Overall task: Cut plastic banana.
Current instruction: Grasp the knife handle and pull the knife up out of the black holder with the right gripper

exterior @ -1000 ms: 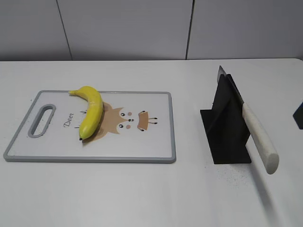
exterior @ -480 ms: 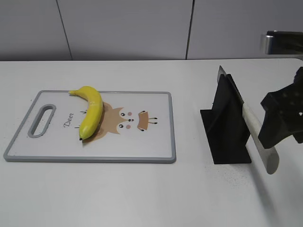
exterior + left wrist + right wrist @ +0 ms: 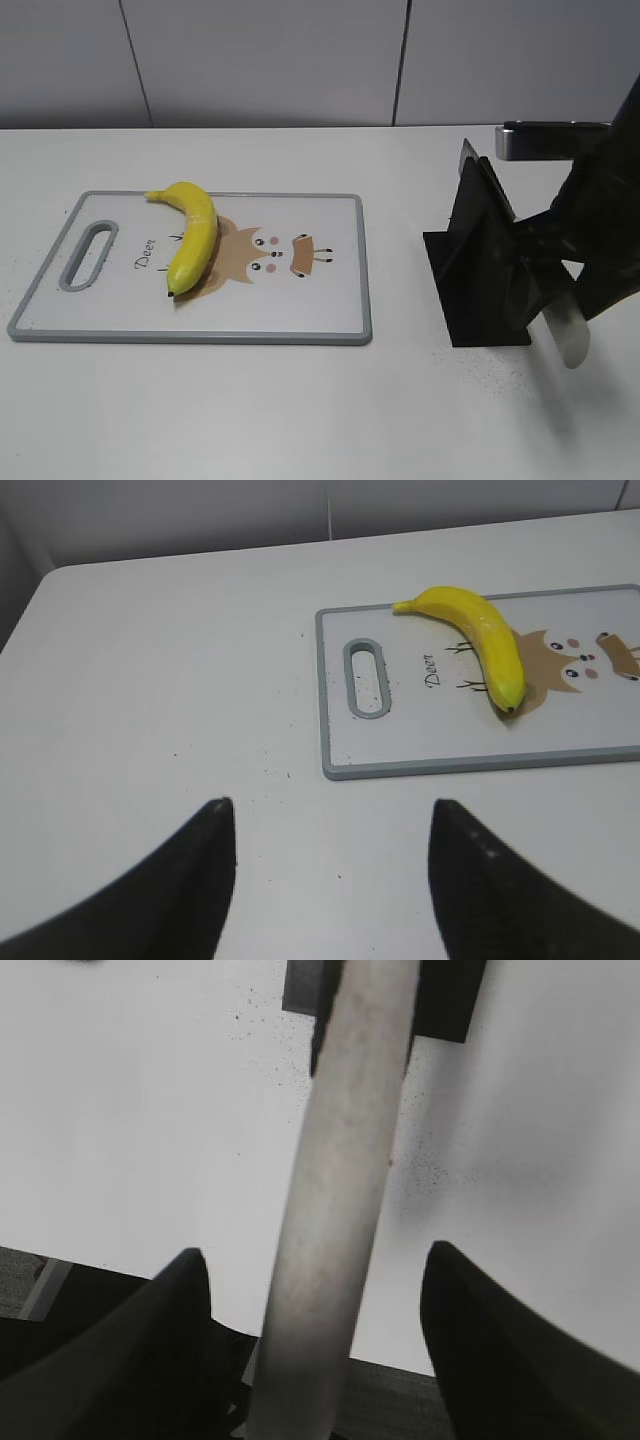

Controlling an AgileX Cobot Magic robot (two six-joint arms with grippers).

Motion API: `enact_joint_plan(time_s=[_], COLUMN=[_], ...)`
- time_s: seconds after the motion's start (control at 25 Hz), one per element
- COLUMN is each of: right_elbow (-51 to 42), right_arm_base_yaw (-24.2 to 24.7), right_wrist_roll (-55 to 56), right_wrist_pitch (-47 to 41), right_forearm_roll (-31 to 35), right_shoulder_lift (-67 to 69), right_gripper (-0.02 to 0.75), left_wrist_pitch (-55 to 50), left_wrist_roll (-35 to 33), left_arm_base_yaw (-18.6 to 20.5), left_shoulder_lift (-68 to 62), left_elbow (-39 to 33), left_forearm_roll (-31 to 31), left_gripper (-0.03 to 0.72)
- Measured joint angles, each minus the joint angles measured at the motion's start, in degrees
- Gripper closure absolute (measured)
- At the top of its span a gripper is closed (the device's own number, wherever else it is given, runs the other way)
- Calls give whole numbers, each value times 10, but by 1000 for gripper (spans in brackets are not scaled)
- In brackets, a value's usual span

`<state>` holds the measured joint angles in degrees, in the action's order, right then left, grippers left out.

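**Knife grasp at risk: handle straddled but not yet clamped**

The plastic banana (image 3: 192,235) is seen lying on the cutting board (image 3: 330,325), toward the board's 10 o'clock area, its stem at 11 o'clock and its dark tip at 6 o'clock. It is untouched and well apart from both arms.

The knife (image 3: 565,335) is held slanted in the black stand (image 3: 478,265) at the 3 o'clock side of the table (image 3: 300,410). In the right wrist view the right gripper (image 3: 320,1350) is shown with its jaws spread wide, the white handle running between them with clearance on either side. Nothing is gripped yet.

The left gripper (image 3: 330,880) is parked over bare table at the board's 9 o'clock side, jaws likewise apart and empty.

Several failures are judged possible. If the jaws are closed off-centre or too near the butt, the handle could be twisted or dropped on lifting. If the knife is pulled off the line of the slot, the light stand could be dragged or tipped. The glossy, curved banana could also be rolled by the blade unless it is steadied.
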<state>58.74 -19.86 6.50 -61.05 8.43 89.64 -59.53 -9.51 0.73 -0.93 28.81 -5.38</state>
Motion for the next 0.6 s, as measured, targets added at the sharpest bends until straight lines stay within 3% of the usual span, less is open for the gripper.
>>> enact_joint_plan(time_s=[0.16, 0.28, 0.4, 0.48, 0.6], right_elbow=[0, 0, 0, 0, 0], right_arm_base_yaw=[0, 0, 0, 0, 1], right_wrist_roll=[7, 9, 9, 12, 26], right_wrist_pitch=[2, 3, 3, 3, 0], right_forearm_roll=[0, 0, 6, 17, 23], right_shoulder_lift=[23, 32, 33, 33, 33], right_gripper=[231, 285, 403, 533, 548], left_wrist_pitch=[0, 0, 0, 0, 0], left_wrist_roll=[0, 0, 0, 0, 0], left_arm_base_yaw=[0, 0, 0, 0, 0], left_shoulder_lift=[0, 0, 0, 0, 0], left_elbow=[0, 0, 0, 0, 0], left_forearm_roll=[0, 0, 0, 0, 1], left_gripper=[97, 97, 97, 97, 97])
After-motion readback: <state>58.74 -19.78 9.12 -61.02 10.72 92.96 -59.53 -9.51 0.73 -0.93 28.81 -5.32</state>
